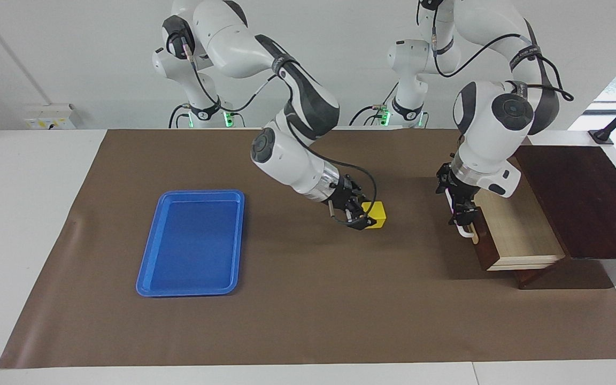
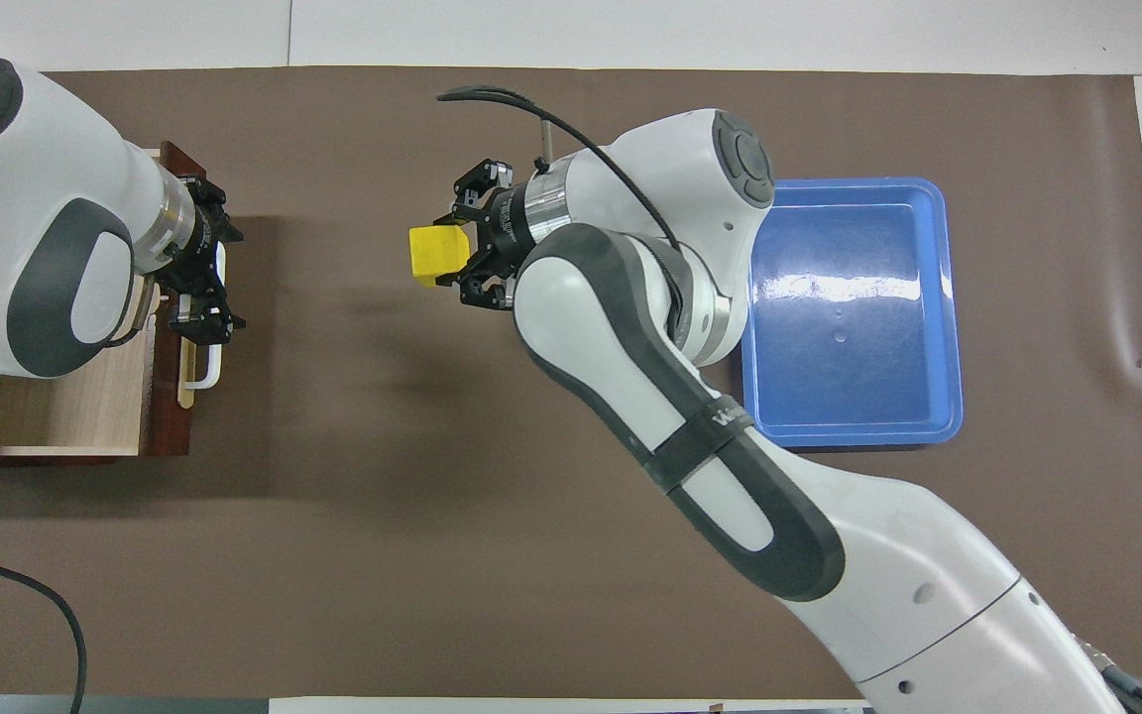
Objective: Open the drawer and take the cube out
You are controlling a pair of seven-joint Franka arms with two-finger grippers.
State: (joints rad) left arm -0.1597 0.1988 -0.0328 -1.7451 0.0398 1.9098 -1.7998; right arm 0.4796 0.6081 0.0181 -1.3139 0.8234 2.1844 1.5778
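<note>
While my right gripper [image 1: 366, 217] pinches the cube [image 1: 376, 214] in the air over the middle of the brown mat [image 1: 308, 299], my left gripper [image 1: 462, 213], fingers spread, hangs over the handle [image 2: 202, 372] of the open drawer [image 1: 516, 230] at the left arm's end.

Open drawer, yellow cube held aloft

The dark brown wooden drawer [image 1: 506, 224] with white bar handle and pale light-wood interior is standing pulled open at the facing view's right-centre. The small bright yellow solid cube [image 1: 376, 214] is hanging tilted at frame centre, gripped by the right gripper [image 1: 362, 216], well apart from the drawer.
</note>
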